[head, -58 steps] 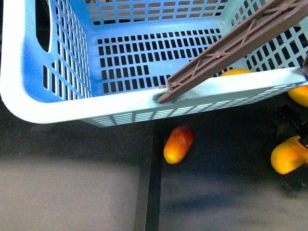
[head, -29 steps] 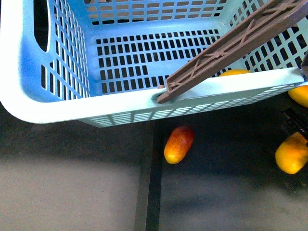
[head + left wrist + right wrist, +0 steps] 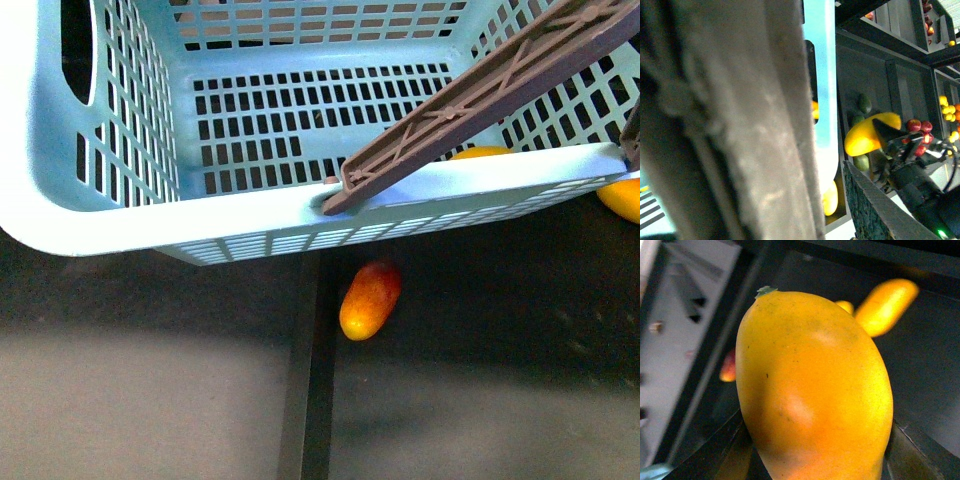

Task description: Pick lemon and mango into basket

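Note:
The mint-teal basket [image 3: 250, 215] fills the top of the front view, lifted above the dark shelf, with no fruit on the visible part of its floor. Its brown handle [image 3: 480, 95] slants across it. My left gripper [image 3: 805, 220] is shut on that handle [image 3: 740, 125], which blurs most of the left wrist view. My right gripper [image 3: 820, 460] is shut on the plain yellow-orange mango [image 3: 815, 390]. It holds the mango [image 3: 867, 135] beside the basket's rim [image 3: 822, 100], outside the basket. Both are out of the front view. I cannot pick out the lemon.
A red-and-yellow mango [image 3: 370, 300] lies on the dark shelf below the basket's near wall. Another yellow-orange fruit [image 3: 622, 198] lies at the right edge, and one [image 3: 480, 153] shows behind the basket rim. Shelves with red and yellow fruit [image 3: 920, 132] stand beyond.
My right gripper and the mango have moved right, out of the front view. The basket has shifted slightly down and left.

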